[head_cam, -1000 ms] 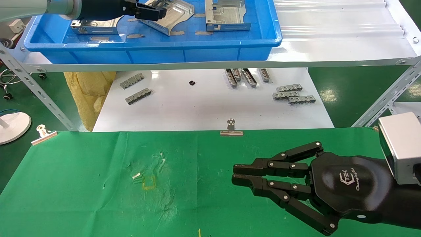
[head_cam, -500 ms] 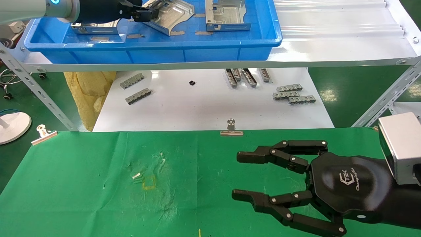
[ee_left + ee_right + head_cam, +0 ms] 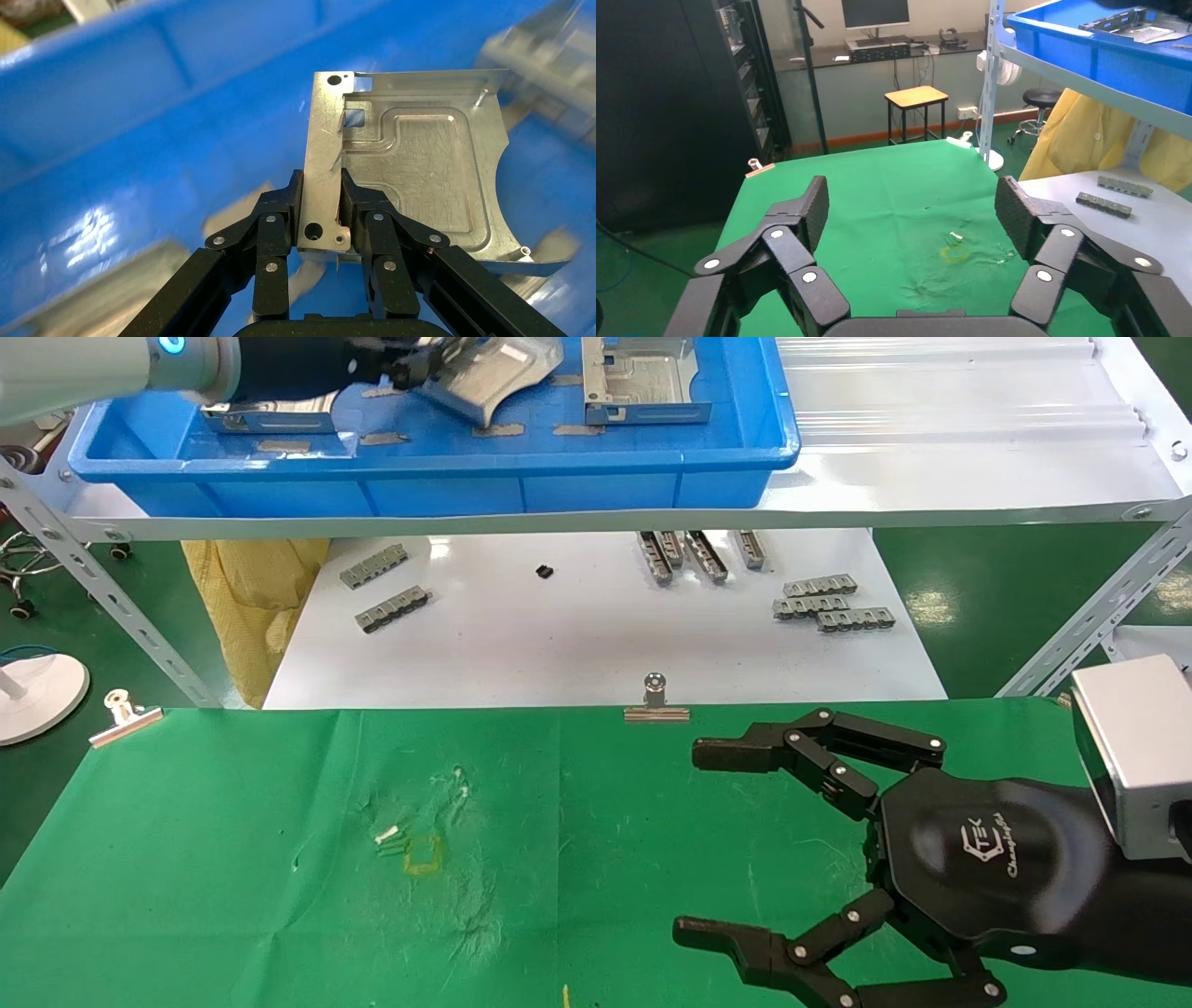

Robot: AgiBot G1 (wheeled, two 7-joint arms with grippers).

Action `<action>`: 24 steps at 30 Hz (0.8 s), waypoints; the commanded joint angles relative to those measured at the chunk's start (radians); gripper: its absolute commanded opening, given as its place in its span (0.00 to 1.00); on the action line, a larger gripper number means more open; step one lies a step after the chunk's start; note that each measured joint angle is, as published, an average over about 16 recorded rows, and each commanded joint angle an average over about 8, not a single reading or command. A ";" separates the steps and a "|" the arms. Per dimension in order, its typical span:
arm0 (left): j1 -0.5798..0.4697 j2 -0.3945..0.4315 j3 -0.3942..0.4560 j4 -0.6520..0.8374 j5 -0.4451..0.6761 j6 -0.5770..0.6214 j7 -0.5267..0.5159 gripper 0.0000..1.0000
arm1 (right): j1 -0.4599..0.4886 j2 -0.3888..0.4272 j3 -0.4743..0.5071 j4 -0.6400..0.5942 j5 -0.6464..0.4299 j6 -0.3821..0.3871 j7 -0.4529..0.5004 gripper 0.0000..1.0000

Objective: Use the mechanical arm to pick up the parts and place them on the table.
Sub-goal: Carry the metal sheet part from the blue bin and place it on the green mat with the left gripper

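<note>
My left gripper [image 3: 410, 370] reaches into the blue tray [image 3: 559, 477] on the shelf at the far left. It is shut on the folded edge of a silvery stamped part [image 3: 498, 370] and holds it tilted above the tray floor. In the left wrist view the gripper [image 3: 322, 189] pinches that edge of the part [image 3: 422, 168] between its pads. Two more parts lie in the tray, one at the left [image 3: 270, 416] and one at the right [image 3: 643, 379]. My right gripper [image 3: 694, 840] is open wide and empty over the right side of the green table [image 3: 233, 859]; it also shows in the right wrist view [image 3: 911, 203].
A white board [image 3: 577, 635] below the shelf carries several small grey slotted strips [image 3: 829, 603]. Silver binder clips [image 3: 656, 700] hold the cloth at the table's far edge. The angled metal shelf legs [image 3: 112, 607] stand at both sides. A yellow cloth [image 3: 251, 598] hangs at the left.
My left gripper has closed on the part and begun to lift it. My right gripper has opened from nearly shut to wide open.
</note>
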 commanded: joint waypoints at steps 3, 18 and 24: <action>-0.009 -0.018 -0.025 -0.020 -0.038 0.040 0.019 0.00 | 0.000 0.000 0.000 0.000 0.000 0.000 0.000 1.00; 0.078 -0.205 -0.151 -0.143 -0.265 0.677 0.343 0.00 | 0.000 0.000 0.000 0.000 0.000 0.000 0.000 1.00; 0.209 -0.306 -0.146 -0.298 -0.374 0.812 0.454 0.00 | 0.000 0.000 0.000 0.000 0.000 0.000 0.000 1.00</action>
